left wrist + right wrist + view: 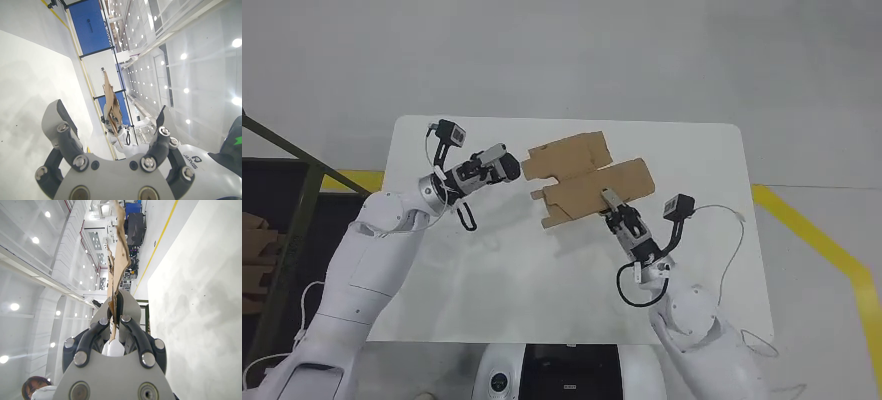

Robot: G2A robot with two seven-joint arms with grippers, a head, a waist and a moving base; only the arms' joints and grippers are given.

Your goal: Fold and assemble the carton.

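While the right gripper (114, 306) is pinching one edge of the carton (582, 178) between closed fingers, the work is looking barely begun. The cardboard is hanging as a flat blank over the middle of the white table (442, 280), broad face up in the top view and thin as a blade in both wrist views, with a gap showing between it and the tabletop. No wall is standing up, no flap is tucking into another, and the panels and tabs are lying in roughly one plane, slightly warped. The left gripper (512, 165) is hovering just beside the blank's opposite end, its fingers (61, 111) spread wide and holding nothing; it is facing the cardboard edge-on and is not touching it. Judging from this, the pick-up is the only part that is done, and nearly all of the folding is remaining: the side panels are waiting to be bent up along their creases, the end flaps to be turned in, and the tabs to be locked. The open left gripper is looking well placed to be taking the free end as a second hold.
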